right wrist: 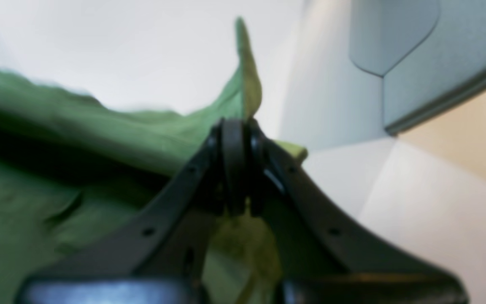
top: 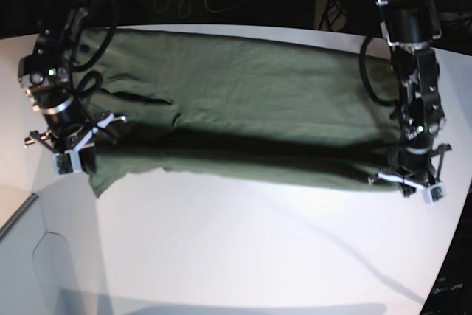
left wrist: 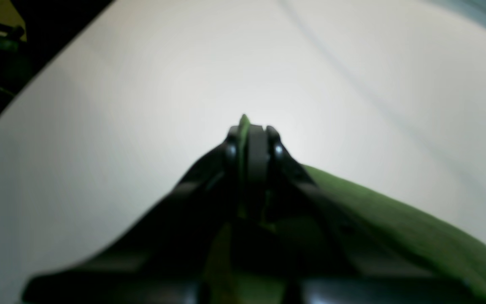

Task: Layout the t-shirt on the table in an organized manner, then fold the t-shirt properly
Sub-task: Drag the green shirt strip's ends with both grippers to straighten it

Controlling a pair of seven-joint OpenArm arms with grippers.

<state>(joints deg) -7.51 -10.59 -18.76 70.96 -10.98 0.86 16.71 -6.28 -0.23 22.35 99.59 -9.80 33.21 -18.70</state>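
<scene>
both claws (left wrist: 251,135) (right wrist: 235,135) clamped on t-shirt (top: 243,101) edge, above table (top: 243,248)

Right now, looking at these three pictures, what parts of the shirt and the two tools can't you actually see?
- Base view: the left tool and right tool tips are hidden by their own wrists and cameras.
- Base view: the t-shirt collar, sleeves and printed mark cannot be made out in the stretched, folded cloth.
- Left wrist view: motion blur smears the table; only a cloth sliver shows.
- Right wrist view: the shirt is blurred and cut off at the left edge.

Your left gripper (left wrist: 251,133) is clamped on a t-shirt (left wrist: 416,228) edge above the white table (left wrist: 141,105).
</scene>
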